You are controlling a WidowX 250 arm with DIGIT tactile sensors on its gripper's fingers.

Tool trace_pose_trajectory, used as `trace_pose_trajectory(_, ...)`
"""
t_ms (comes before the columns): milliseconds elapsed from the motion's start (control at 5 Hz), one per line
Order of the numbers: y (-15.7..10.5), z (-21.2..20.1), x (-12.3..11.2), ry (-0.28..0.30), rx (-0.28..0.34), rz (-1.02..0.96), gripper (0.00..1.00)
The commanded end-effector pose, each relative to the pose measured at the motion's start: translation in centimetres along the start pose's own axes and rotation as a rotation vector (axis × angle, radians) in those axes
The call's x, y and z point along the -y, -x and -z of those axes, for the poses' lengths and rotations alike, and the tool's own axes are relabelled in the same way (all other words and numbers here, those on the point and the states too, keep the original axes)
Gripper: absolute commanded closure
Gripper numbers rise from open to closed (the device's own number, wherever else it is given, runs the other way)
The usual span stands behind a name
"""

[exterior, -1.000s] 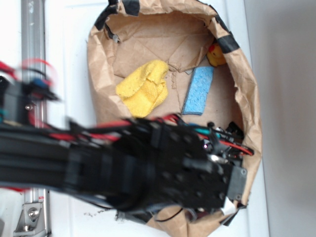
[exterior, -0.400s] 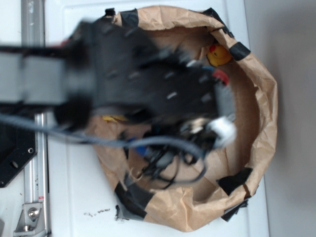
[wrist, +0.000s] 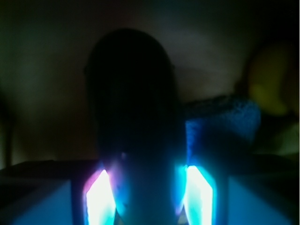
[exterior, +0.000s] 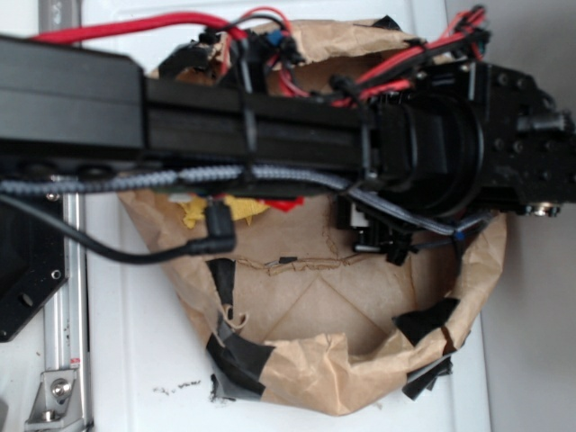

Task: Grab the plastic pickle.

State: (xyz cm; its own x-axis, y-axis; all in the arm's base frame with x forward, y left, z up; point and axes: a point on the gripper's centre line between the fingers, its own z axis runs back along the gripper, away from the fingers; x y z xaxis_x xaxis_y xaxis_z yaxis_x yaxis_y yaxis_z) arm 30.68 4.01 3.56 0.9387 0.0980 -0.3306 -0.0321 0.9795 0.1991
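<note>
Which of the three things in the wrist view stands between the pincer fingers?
The dark pickle. It rises in the middle, with the lit fingers on both sides. The blue sponge and the yellow duck lie off to the right.

Dark pickle (wrist: 133, 117) upright between glowing fingers (wrist: 101, 197); blue sponge (wrist: 220, 124) just right.

The robot arm (exterior: 270, 126) is covering the upper half of the paper bag (exterior: 342, 387), hiding most of the things there. In the wrist view, darkness is blurring the plastic pickle (wrist: 133, 117), perhaps sitting between the glowing fingers (wrist: 101, 199).
</note>
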Motion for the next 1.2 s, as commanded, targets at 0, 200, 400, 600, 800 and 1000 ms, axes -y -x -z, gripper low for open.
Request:
trace_pose_trajectory(0, 5.3, -5.2, 1.1, 0.165, 0.089, -0.531, 1.0)
trace_pose_trajectory(200, 9.9, -8.6, 1.3, 0.253, 0.233, -0.55, 1.0)
trace_pose_trajectory(400, 10.6, -10.3, 0.8, 0.309, 0.267, -0.52, 1.0)
trace_pose_trajectory(600, 10.7, -11.2, 1.0, 0.308, 0.308, -0.505, 1.0)
trace_pose_trajectory(800, 9.4, -11.0, 1.5, 0.299, 0.303, -0.517, 1.0)
trace_pose_trajectory(1000, 8.1, -10.2, 2.2, 0.263, 0.288, -0.516, 1.0)
